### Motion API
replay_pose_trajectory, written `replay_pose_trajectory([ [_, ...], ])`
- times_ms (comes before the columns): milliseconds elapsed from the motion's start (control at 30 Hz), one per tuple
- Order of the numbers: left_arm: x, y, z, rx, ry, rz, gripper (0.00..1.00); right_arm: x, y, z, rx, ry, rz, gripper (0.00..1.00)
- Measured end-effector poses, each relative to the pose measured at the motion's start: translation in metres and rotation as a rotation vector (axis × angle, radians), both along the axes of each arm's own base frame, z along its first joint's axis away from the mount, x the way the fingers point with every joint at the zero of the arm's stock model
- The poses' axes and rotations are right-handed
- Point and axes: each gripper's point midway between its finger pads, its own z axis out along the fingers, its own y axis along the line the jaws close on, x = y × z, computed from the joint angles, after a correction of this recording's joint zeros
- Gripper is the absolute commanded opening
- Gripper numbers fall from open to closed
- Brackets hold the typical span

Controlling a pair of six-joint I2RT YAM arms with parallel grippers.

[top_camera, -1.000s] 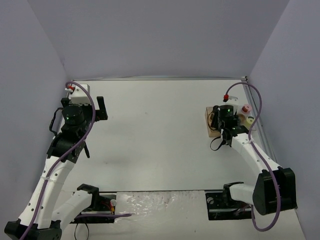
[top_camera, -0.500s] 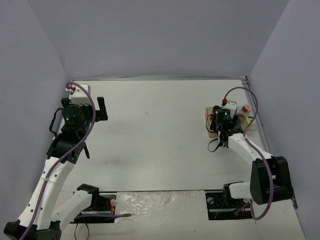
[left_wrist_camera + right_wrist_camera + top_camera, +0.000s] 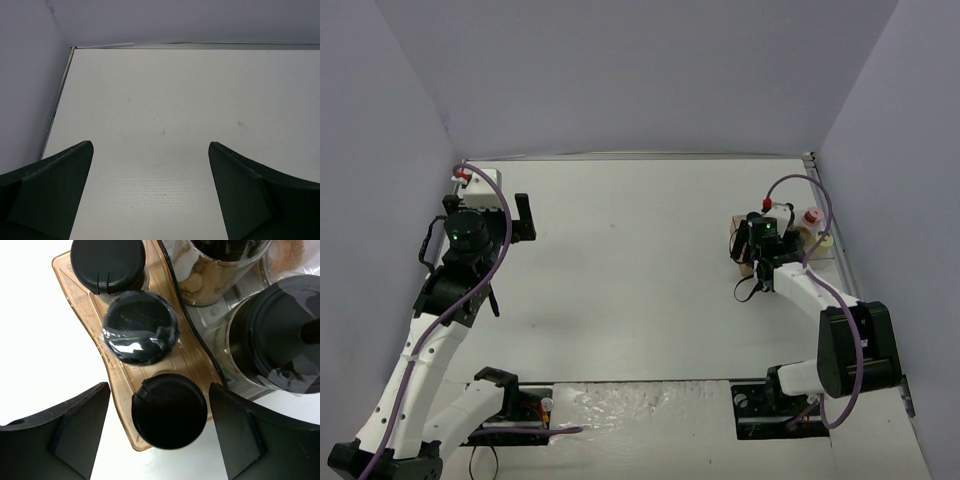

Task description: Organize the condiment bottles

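In the right wrist view three black-capped condiment bottles stand in a row in the amber tray (image 3: pixel 80 305): far (image 3: pixel 107 265), middle (image 3: pixel 140 327) and near (image 3: pixel 169 410). My right gripper (image 3: pixel 159 390) is open and straddles the near bottle, with a gap on each side of its cap. Two larger bottles stand in the grey part, one black-capped (image 3: pixel 272 337), the other showing beige contents (image 3: pixel 210 282). From above, a pink-capped bottle (image 3: pixel 811 217) and a pale yellow-capped one (image 3: pixel 823 240) sit just right of my right gripper (image 3: pixel 756 243). My left gripper (image 3: pixel 150 145) is open over bare table.
The tray (image 3: pixel 736 243) sits near the table's right edge, close to the right wall (image 3: pixel 880 180). My left gripper (image 3: pixel 524 218) hangs at the far left, near the left wall (image 3: pixel 410 150). White tabletop (image 3: pixel 630 250) lies between the arms.
My right gripper has opened and let go of the near black-capped bottle, which now stands in the amber tray. The right arm shifted slightly left. The left arm has not moved.
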Motion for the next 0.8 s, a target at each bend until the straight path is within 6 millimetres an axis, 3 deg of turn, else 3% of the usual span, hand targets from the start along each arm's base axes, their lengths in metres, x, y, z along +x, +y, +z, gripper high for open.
replay_pose_trajectory([
  [133, 0.0, 0.0, 0.0, 0.0, 0.0, 0.0, 0.97, -0.009, 0.001, 0.011, 0.011, 0.001, 0.006, 0.89],
  [267, 0.0, 0.0, 0.0, 0.0, 0.0, 0.0, 0.97, -0.014, 0.003, 0.058, 0.034, -0.092, 0.023, 0.98],
  [333, 0.0, 0.0, 0.0, 0.0, 0.0, 0.0, 0.97, -0.015, 0.004, 0.099, 0.046, -0.18, 0.036, 1.0],
  [433, 0.0, 0.0, 0.0, 0.0, 0.001, 0.0, 0.97, -0.021, 0.004, 0.184, 0.066, -0.378, 0.049, 1.0],
  [500, 0.0, 0.0, 0.0, 0.0, 0.001, 0.0, 0.97, -0.033, 0.002, 0.237, 0.076, -0.509, 0.053, 1.0],
  [567, 0.0, 0.0, 0.0, 0.0, 0.001, -0.001, 0.97, -0.051, -0.001, 0.277, 0.081, -0.615, 0.056, 1.0],
  [700, 0.0, 0.0, 0.0, -0.001, 0.002, -0.001, 0.97, -0.095, -0.01, 0.327, 0.061, -0.752, 0.065, 1.0],
  [800, 0.0, -0.001, 0.0, -0.002, 0.002, -0.002, 0.97, -0.122, -0.018, 0.35, 0.024, -0.816, 0.064, 1.0],
])
